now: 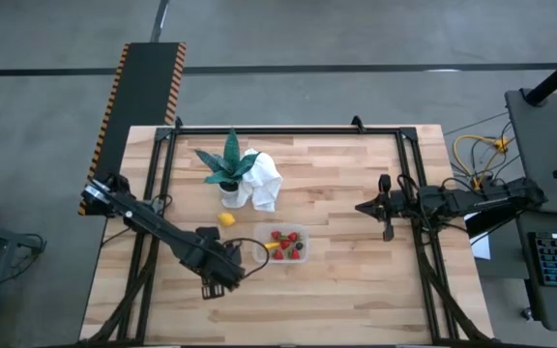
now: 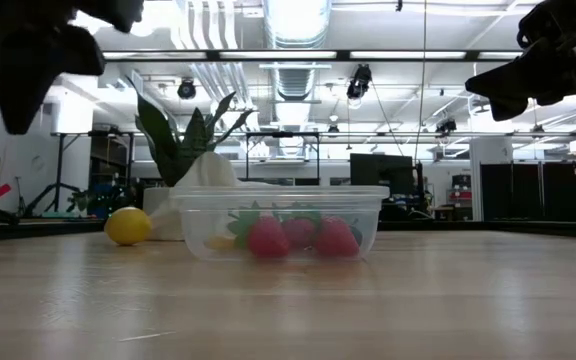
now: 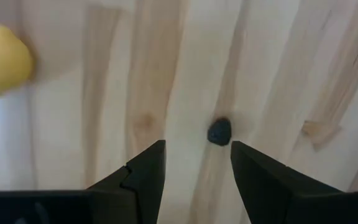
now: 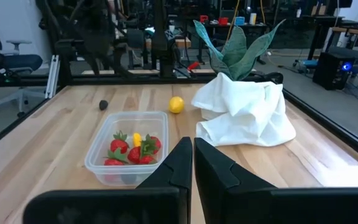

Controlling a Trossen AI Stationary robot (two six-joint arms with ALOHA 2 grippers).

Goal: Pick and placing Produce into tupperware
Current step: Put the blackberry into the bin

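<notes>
The clear tupperware (image 1: 284, 244) rests on its base mid-table, with red strawberries (image 4: 143, 149) and a yellow-orange piece (image 4: 136, 139) inside. The yellow lemon (image 1: 226, 219) lies on the wood to its left, toward the far edge. One tiny dark round piece (image 3: 219, 132) lies on the bare table, left of the container (image 4: 103, 104). My left gripper (image 3: 197, 148) hangs open above this dark piece, fingers pointing down, well clear of the table (image 2: 28, 95). My right gripper (image 4: 191, 149) is shut and empty, raised over the table's right part (image 1: 364, 206).
A white cloth (image 1: 264, 182) and a green spiky potted plant (image 1: 228, 164) sit toward the far edge, behind the lemon. A black frame rail (image 1: 288, 130) runs around the table. Bare wood lies along the near edge and between the container and my right arm.
</notes>
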